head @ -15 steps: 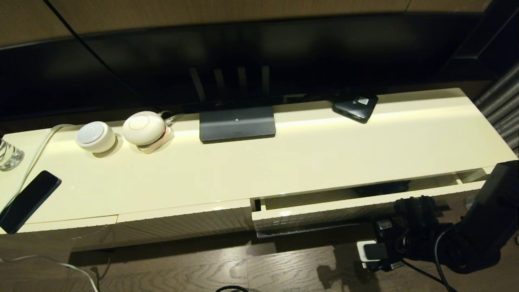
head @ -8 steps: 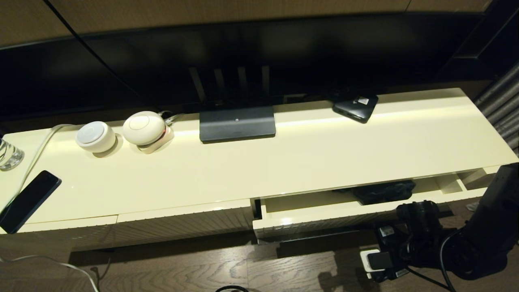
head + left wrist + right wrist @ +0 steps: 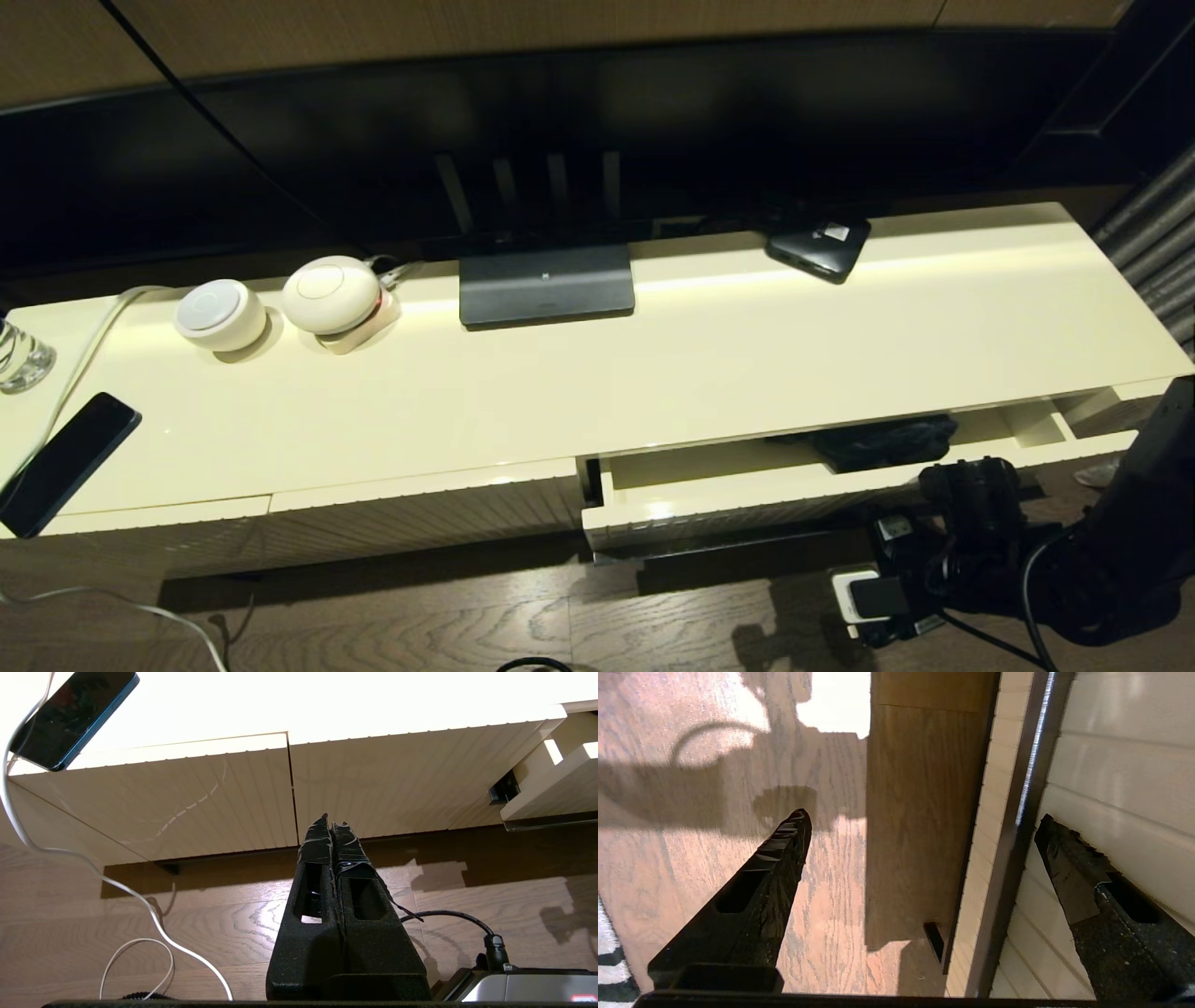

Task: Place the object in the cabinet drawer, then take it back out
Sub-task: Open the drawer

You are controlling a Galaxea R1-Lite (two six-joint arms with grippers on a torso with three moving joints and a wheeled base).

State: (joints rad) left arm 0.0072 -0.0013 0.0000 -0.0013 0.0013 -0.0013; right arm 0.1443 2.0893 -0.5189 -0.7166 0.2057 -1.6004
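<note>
Cabinet drawer (image 3: 747,485) stands part-open, likely to expose black compact umbrella (image 3: 882,441) for retrieval. Umbrella lies inside drawer, just behind and above right gripper (image 3: 924,826). Right gripper sits low at drawer front's underside, fingers spread wide, holding nothing, lower edge of front between them. Left gripper (image 3: 332,823) parked over floor facing ribbed panel (image 3: 187,798), fingers pressed together, empty.

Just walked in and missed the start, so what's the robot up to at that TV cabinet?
The right gripper is open, fingers straddling the lower front edge of the cabinet drawer, which stands partly pulled out. The black umbrella lies inside it, not gripped. The left gripper is shut, parked low over the floor in front of the closed ribbed panel.
</note>
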